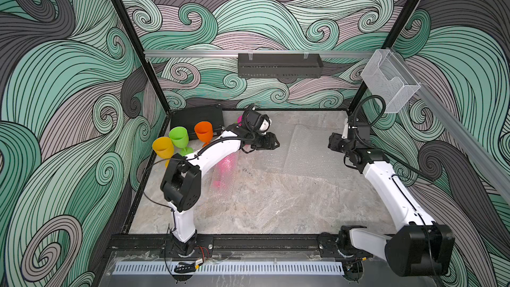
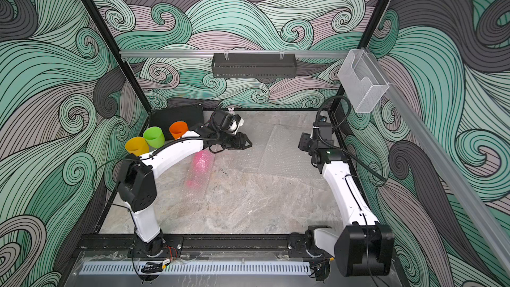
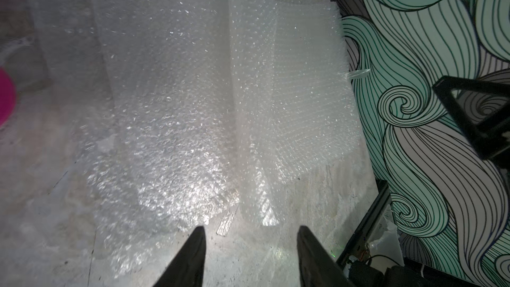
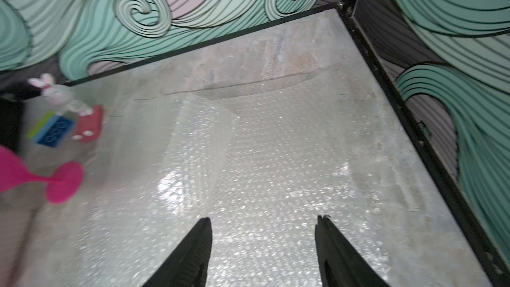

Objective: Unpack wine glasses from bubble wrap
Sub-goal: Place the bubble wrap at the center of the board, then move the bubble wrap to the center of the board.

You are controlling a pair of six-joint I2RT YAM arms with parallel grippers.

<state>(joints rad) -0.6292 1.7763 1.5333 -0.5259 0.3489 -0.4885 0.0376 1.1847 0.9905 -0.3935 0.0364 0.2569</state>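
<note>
- grey marbled tabletop (image 1: 276, 208) sits inside walls of teal and grey swirls; flat bubble wrap sheets (image 1: 303, 147) lie right of centre in both top views.
- left gripper (image 3: 249, 233) hangs over those sheets, jaws spread with nothing between them; right gripper (image 4: 263, 220) is likewise spread and empty above the wrap.
- yellow goblet (image 1: 163, 147), green goblet (image 1: 178, 137) and orange goblet (image 1: 203, 131) stand bare at centre left; a bare pink goblet (image 4: 64, 180) shows at the left edge of the right wrist view, too blurred to tell whether it stands.
- wrapped pink goblet (image 1: 225, 167) lies in its tube just below the left forearm, left of centre; it is not yet unpacked.
- risk: the left arm swinging round could roll that tube or clip the three standing goblets near its elbow; a pinch on slick wrap alone may drag the goblet along instead of freeing it.
- no brand, label or writing can be read.
</note>
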